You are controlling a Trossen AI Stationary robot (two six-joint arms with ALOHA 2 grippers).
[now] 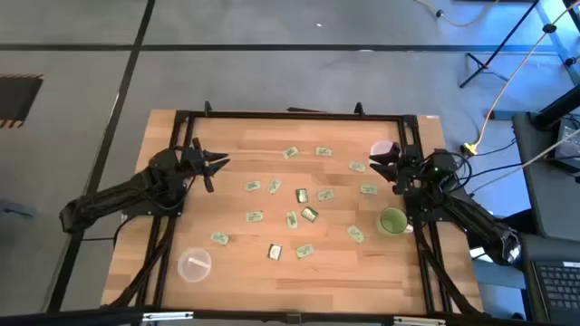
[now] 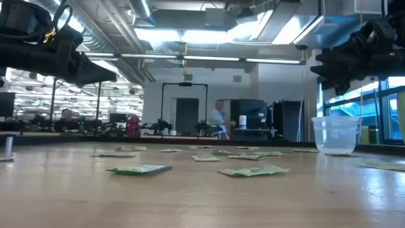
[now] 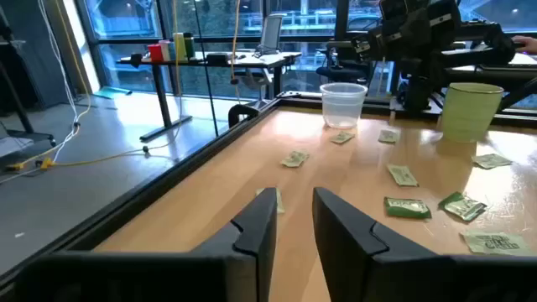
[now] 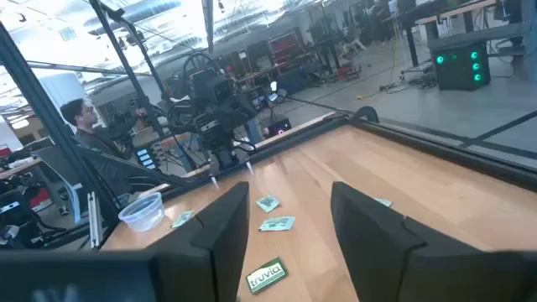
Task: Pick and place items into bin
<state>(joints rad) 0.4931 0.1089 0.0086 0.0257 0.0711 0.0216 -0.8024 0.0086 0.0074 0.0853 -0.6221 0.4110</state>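
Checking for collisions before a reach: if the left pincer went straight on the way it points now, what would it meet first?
Probably nothing soon: the left pincer, jaws apart, hangs above the table. Its line crosses over scattered packets toward the right pincer; depth is unclear.

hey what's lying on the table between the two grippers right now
Scattered packets on bare wood, seen in the high view, between the left gripper and right gripper. Both hang empty, jaws apart.

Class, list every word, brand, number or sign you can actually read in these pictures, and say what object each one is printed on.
"truvia": on the green packet lying on the table between the right pincer's fingers, in the right wrist view.
Print on the other packets, in all views: too small or blurred to read.
Clear cup and green cup: no readable marking.
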